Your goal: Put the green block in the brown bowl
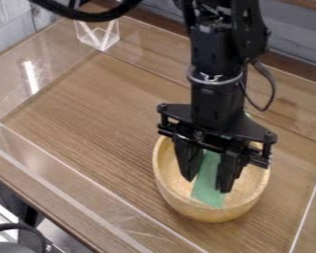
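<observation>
Green block is held over the brown bowl, directly beneath the black pincer, between the fingertips.
</observation>
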